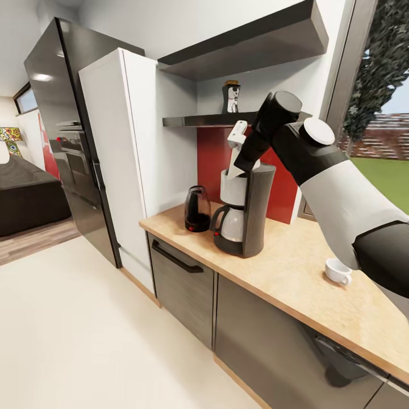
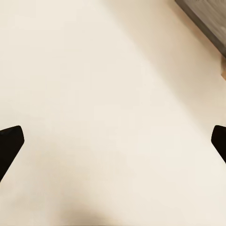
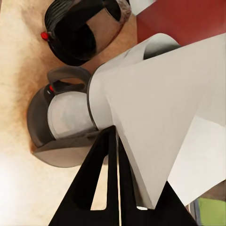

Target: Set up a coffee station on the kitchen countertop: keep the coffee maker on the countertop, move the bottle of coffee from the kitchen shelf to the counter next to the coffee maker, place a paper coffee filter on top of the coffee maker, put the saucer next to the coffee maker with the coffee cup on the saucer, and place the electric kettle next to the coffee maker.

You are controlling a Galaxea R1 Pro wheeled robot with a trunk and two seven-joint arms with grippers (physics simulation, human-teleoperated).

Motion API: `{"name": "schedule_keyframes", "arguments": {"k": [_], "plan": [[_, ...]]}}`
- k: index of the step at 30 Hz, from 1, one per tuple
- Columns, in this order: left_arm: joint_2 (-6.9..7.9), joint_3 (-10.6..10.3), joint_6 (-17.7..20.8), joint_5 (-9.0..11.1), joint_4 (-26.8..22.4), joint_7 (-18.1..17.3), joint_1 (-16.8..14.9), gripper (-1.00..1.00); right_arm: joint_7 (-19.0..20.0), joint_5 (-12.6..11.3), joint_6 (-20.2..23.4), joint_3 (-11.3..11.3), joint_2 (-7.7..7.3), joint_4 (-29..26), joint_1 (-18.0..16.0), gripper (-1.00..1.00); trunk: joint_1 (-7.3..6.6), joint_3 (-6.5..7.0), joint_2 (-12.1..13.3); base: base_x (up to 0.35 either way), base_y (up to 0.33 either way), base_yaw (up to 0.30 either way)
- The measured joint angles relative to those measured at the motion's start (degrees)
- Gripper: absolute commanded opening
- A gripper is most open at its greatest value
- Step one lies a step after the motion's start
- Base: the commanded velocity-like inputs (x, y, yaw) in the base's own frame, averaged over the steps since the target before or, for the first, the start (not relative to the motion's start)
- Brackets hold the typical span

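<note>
Dangling the paper coffee filter [image 1: 237,149] point-down right over the coffee maker [image 1: 244,210], right gripper [image 3: 113,141] jaws pinching its edge – probably lining it up with the white basket. Electric kettle [image 1: 197,209] already parked at the maker's 9 o'clock, coffee cup [image 1: 338,271] well off around 4. Left gripper [image 2: 113,141] just hanging over bare floor, jaws spread and empty.

no readable text, bottle label illegible

White paper coffee filter [image 1: 237,149] hangs tilted just above the coffee maker [image 1: 244,210]; black electric kettle [image 1: 197,209] stands left.
</note>
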Motion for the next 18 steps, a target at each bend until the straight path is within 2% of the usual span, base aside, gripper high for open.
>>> {"name": "schedule_keyframes", "arguments": {"k": [12, 15, 18], "plan": [[0.0, 0.0, 0.0, 0.0, 0.0, 0.0, 0.0, 1.0, -0.4, 0.3, 0.0, 0.1, 0.04, 0.2, 0.0, -1.0, 0.0, 0.0, 0.0, 0.04, 0.0, 0.0], [0.0, 0.0, 0.0, 0.0, 0.0, 0.0, 0.0, 1.0, -0.5, 2.9, 0.0, 0.1, 0.11, 0.2, 0.0, -1.0, 0.0, 0.0, 0.0, 0.04, 0.0, 0.0], [0.0, 0.0, 0.0, 0.0, 0.0, 0.0, 0.0, 1.0, -0.5, 3.8, 0.0, 0.1, 0.15, 0.1, 0.0, -1.0, 0.0, 0.0, 0.0, 0.086, 0.0, 0.0]]}}
